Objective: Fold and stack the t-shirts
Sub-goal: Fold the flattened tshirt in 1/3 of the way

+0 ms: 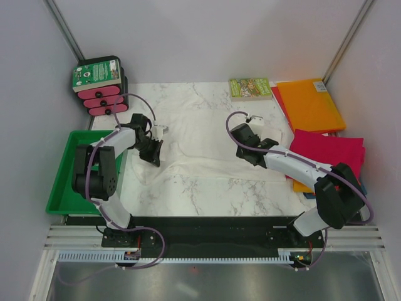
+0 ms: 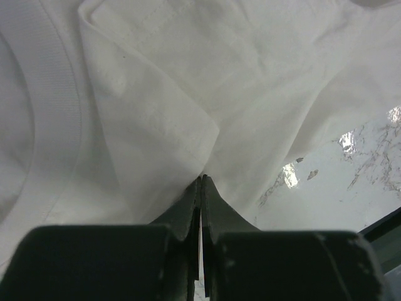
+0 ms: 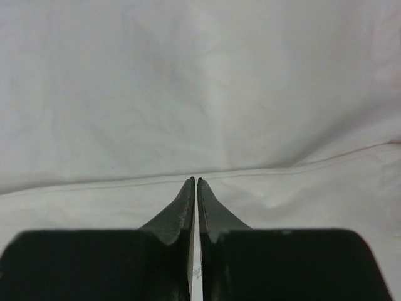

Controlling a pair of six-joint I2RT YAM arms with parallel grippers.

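Note:
A thin, wrinkly white t-shirt [image 1: 200, 135] lies spread over the marble table. My left gripper [image 1: 152, 157] is down on its left side, near the ribbed collar [image 2: 56, 113]. In the left wrist view that gripper [image 2: 202, 178] is shut on a raised fold of the white t-shirt [image 2: 188, 81]. My right gripper [image 1: 245, 153] is above the shirt's right side. The right wrist view shows it [image 3: 195, 180] shut above the white t-shirt [image 3: 200, 94] near a hemmed edge. Flat orange and magenta sheets lie at the right.
A small green-covered book [image 1: 249, 88] lies at the back beside the orange sheet. A green tray [image 1: 66, 179] sits at the left table edge. A black and pink holder [image 1: 99, 84] stands at the back left. Grey walls close in both sides.

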